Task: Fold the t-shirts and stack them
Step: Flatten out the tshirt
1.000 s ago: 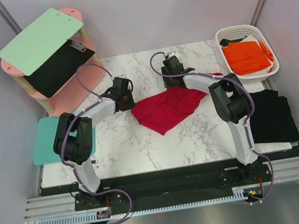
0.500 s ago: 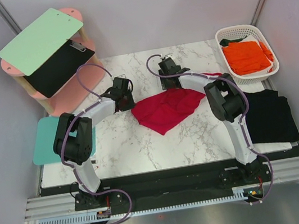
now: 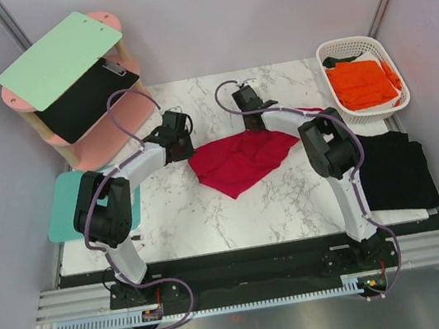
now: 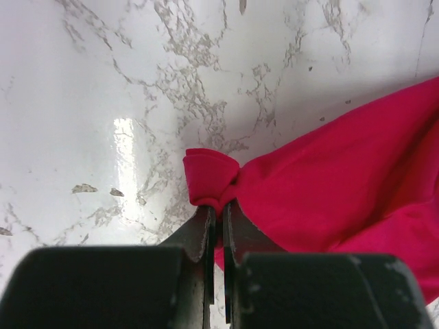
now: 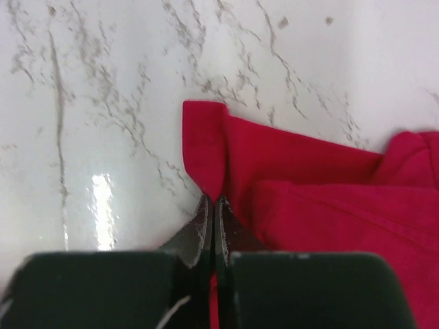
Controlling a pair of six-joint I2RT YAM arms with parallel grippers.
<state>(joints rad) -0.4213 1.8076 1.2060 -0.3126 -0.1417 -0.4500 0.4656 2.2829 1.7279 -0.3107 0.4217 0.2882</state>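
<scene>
The left gripper (image 4: 218, 205) stays clamped on a bunched corner of the red shirt (image 3: 240, 161). Farther back, the right gripper (image 5: 211, 200), open a moment ago, has just snapped shut on a folded edge of the same shirt. With both ends pinched, the arms look ready to lift and spread it for folding. The shirt lies crumpled mid-table (image 3: 203, 217), a rumpled wedge pointing toward the bases. The black shirt (image 3: 400, 169) lies flat at the near right; the orange shirt (image 3: 363, 81) sits in the far basket (image 3: 348, 45).
</scene>
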